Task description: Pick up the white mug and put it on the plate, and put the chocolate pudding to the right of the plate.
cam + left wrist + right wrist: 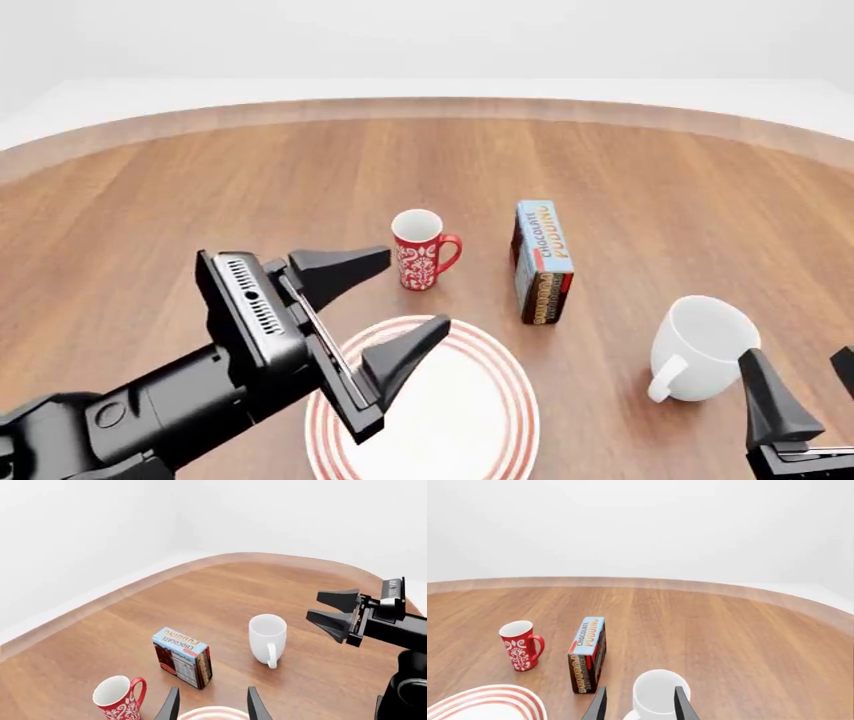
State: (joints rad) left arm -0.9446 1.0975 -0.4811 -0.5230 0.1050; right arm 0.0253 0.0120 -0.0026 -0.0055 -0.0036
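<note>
step: mug pick not yet made. right gripper (801,400) sat low, just in front of the mug (703,347), lined up on it; nothing held.
right jaws: apart, empty. In the right wrist view the 2 tips framed the mug's near side; can't tell if they touched it.
left gripper (374,310): hovered over the plate (501,425), jaws apart, empty.
mug: upright on the table (200,200), right of the plate and well clear of it, handle toward the arms' side and a bit left. Inside looked empty.
plate: flat on the table, near edge, nothing on it.
pudding (542,262): stood on its long edge between the red mug (420,250) and the mug, behind the plate's right rim, not yet at its spot.
red mug: upright behind the plate, looked empty, not part of the job.
next, my read: right arm needed to ease forward and down so the jaws straddled the mug wall or rim, close, lift, carry left to the plate.
clearance: left gripper probably had to back off the plate first.
risk: handle sat on the approach side, could foul 1 jaw.
</note>
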